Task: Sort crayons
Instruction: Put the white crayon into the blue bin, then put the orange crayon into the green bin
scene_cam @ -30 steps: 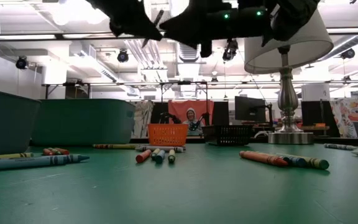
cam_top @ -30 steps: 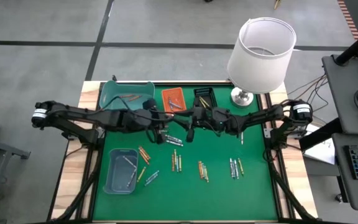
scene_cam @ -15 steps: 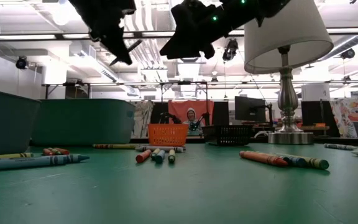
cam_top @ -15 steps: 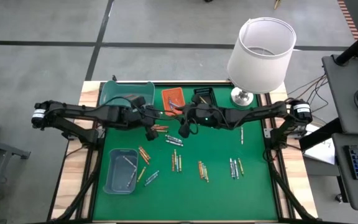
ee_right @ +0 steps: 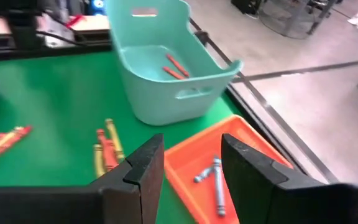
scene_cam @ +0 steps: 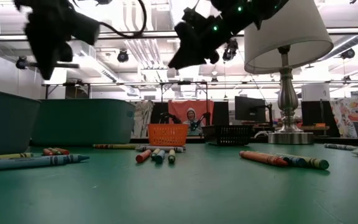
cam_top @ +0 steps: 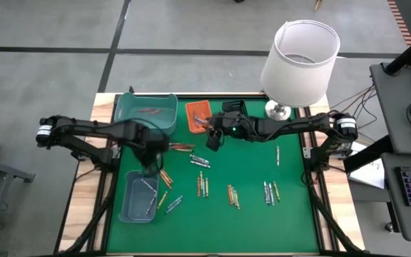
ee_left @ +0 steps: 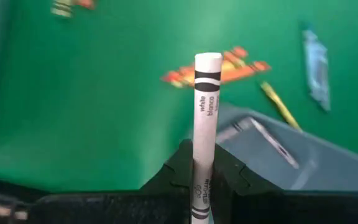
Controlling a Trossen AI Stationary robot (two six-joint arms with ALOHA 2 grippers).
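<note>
green table [cam_top: 291,214] | crayons [cam_top: 232,195], teal bin [cam_top: 145,108], orange tray [cam_top: 198,116], lamp [cam_top: 300,57]

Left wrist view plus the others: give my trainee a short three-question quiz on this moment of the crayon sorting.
1. True or false: the left tool is shut on a white crayon.
2. Which bin does the right tool hover over? A) teal bin B) orange tray C) black tray
3. Fill in: the crayons lying in the orange tray look ____ in colour.

Key: 1 true. 2 B, its fingers open and empty. 3 blue.
</note>
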